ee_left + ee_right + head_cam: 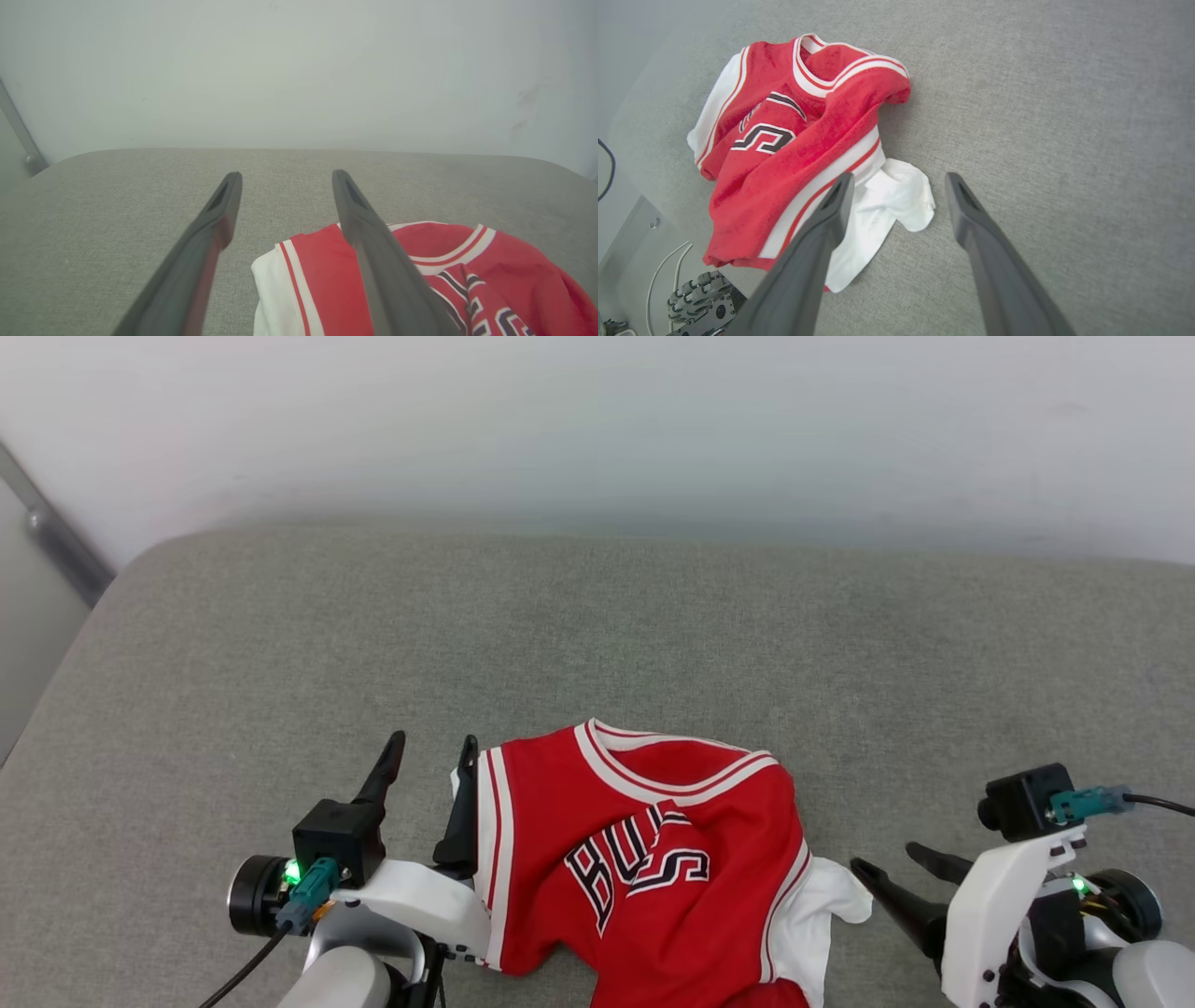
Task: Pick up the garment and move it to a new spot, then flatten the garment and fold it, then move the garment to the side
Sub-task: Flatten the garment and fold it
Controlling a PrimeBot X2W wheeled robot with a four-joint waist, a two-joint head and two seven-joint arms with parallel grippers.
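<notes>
While the garment point(644, 859) lies crumpled at six o'clock on the grey cushion point(597, 635) in the head view, the left gripper point(433, 740) stands at its nine o'clock edge and the right gripper point(885, 857) near its three o'clock side, both spread wide and empty. From the left wrist, the gaping fingers point(217, 224) show the garment point(322, 275) at five o'clock, partly behind one finger. From the right wrist, wide fingers point(831, 210) hang over the cushion point(1064, 140), the garment point(752, 196) reaching toward ten o'clock, its white sleeve point(901, 196) just beside one fingertip.
</notes>
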